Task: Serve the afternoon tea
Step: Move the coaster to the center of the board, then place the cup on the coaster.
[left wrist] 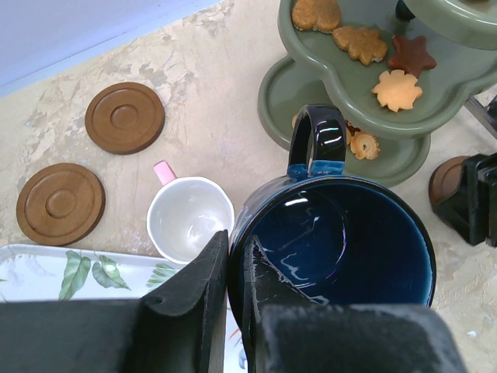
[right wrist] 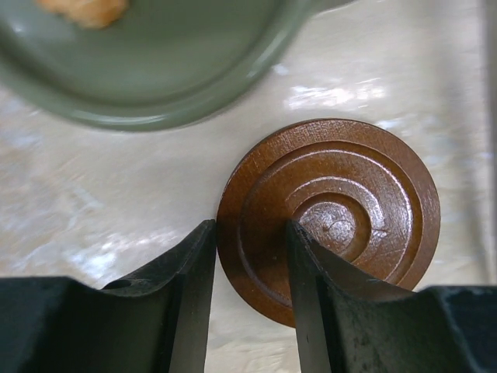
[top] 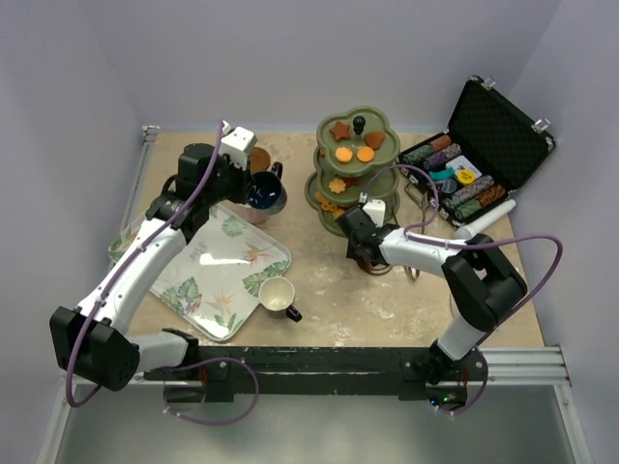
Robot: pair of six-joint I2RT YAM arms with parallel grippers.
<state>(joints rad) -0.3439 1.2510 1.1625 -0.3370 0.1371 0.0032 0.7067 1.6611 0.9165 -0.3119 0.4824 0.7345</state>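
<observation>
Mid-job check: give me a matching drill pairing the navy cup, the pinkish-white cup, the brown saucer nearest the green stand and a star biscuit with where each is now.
1. navy glazed cup
2. pinkish-white cup
3. round brown saucer
4. brown star-shaped biscuit

a. on a tier of the olive-green three-tier stand
b. rim between the right gripper's fingers
c. wall pinched by the left gripper
d. ungripped, by the leaf-patterned white tray's edge

Pairs: 1-c, 2-d, 3-b, 4-a

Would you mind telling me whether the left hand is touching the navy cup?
Touching. In the left wrist view the left hand pinches the navy cup at its wall, one finger outside and one inside.
</observation>
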